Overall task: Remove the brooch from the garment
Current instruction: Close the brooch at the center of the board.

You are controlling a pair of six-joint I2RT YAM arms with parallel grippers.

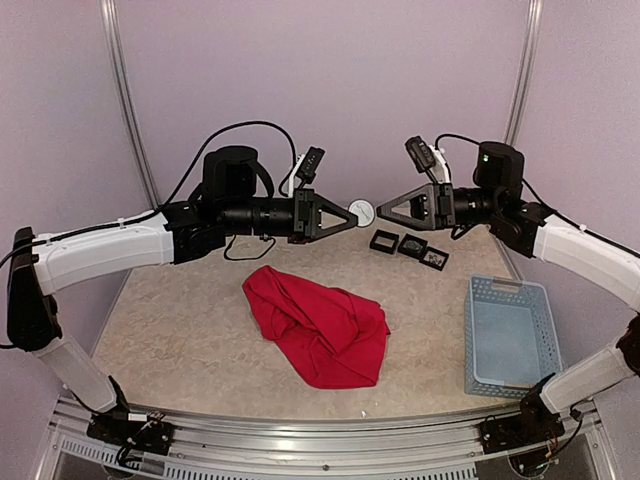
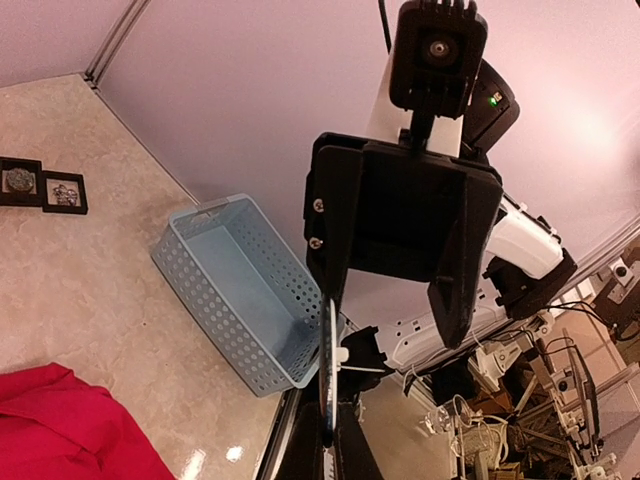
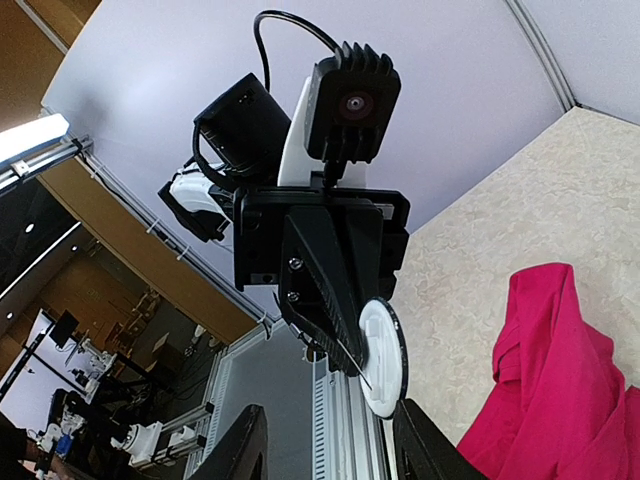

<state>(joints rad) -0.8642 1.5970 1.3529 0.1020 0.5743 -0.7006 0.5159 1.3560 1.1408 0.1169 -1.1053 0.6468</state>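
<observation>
The brooch, a round white disc with a dark rim and a pin on its back, hangs in the air between the two arms, clear of the garment. My left gripper is shut on it; in the left wrist view the brooch stands edge-on in my left gripper. My right gripper faces it and is open. In the right wrist view my right gripper has its fingers spread just short of the brooch. The red garment lies crumpled on the table below.
A pale blue perforated basket stands at the right, near the front edge. Small black display boxes sit at the back, right of centre. The marbled tabletop stretches left of the garment.
</observation>
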